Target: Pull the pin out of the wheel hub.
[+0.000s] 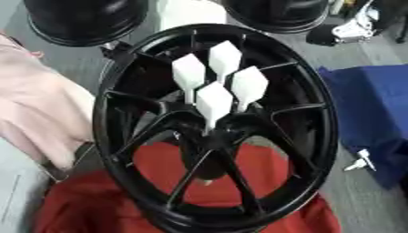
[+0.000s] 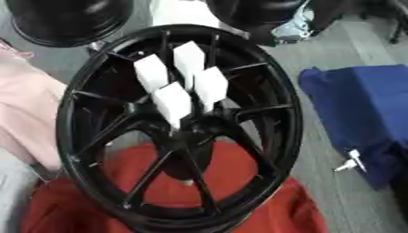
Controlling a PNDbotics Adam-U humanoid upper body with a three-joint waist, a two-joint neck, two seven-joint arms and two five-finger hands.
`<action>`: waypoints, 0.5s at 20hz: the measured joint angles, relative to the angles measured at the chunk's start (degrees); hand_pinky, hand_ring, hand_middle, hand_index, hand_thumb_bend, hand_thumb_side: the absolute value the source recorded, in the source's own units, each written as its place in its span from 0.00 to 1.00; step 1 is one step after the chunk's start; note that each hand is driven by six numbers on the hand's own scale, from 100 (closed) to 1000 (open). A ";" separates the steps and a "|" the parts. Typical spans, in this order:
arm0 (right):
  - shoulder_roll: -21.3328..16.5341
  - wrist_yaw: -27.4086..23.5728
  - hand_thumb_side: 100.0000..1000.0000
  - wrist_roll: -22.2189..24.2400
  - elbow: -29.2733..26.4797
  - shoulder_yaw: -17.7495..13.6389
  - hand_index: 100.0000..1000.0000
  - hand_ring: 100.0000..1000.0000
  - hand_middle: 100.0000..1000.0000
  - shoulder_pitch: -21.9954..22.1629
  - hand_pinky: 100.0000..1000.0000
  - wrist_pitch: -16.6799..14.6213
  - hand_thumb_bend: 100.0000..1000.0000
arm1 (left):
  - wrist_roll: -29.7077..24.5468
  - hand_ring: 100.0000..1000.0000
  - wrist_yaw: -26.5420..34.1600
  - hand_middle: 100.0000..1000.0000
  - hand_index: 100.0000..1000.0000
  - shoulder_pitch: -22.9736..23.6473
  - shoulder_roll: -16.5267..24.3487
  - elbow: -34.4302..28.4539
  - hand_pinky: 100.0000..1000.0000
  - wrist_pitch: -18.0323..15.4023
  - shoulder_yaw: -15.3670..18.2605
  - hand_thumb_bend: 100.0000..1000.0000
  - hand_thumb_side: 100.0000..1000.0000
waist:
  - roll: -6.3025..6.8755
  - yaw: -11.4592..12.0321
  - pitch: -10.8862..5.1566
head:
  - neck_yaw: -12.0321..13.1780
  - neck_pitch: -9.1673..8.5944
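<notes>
A black spoked wheel hub stands tilted in the middle, resting on a red cloth. Several white pins with cube-shaped heads stick up out of its centre, close together. The frontmost pin's stem goes down into the hub's middle. Only my right hand shows, at the top right of both views.
A pink fabric shape, perhaps a person's sleeve, reaches the rim's left side. A blue cloth lies at the right with a loose white pin at its edge. Two more black wheels stand at the back on the grey floor.
</notes>
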 measured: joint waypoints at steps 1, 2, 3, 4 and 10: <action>0.00 0.19 0.45 -0.37 -0.77 0.70 0.73 0.80 0.71 -0.16 0.87 0.60 0.26 | -0.04 0.55 0.00 0.50 0.63 0.00 0.00 0.00 0.64 -0.01 -0.07 0.40 0.60 | -0.03 0.02 0.00 | 0.00 0.00; -0.01 0.37 0.45 -0.61 -1.55 1.35 0.73 0.80 0.71 -0.33 0.87 1.17 0.26 | -0.08 0.55 0.01 0.50 0.63 -0.01 0.00 0.00 0.64 -0.04 -0.08 0.40 0.60 | -0.10 0.03 0.00 | 0.00 0.00; -0.04 0.48 0.45 -0.77 -2.24 1.97 0.73 0.80 0.71 -0.37 0.87 1.73 0.27 | -0.10 0.55 0.01 0.50 0.63 -0.02 0.01 0.01 0.64 -0.05 -0.09 0.40 0.60 | -0.16 0.04 0.00 | 0.03 0.00; -0.08 0.53 0.45 -0.86 -2.86 2.60 0.74 0.80 0.71 -0.45 0.87 2.24 0.27 | -0.13 0.55 0.01 0.50 0.63 -0.02 0.01 0.01 0.64 -0.06 -0.09 0.39 0.60 | -0.21 0.07 0.00 | 0.05 0.00; -0.43 1.36 0.47 -0.89 -5.39 6.02 0.75 0.78 0.68 -1.14 0.86 5.47 0.29 | -0.34 0.55 0.02 0.50 0.63 -0.03 0.01 0.01 0.64 0.09 -0.14 0.39 0.60 | -0.25 0.34 0.00 | 0.09 0.01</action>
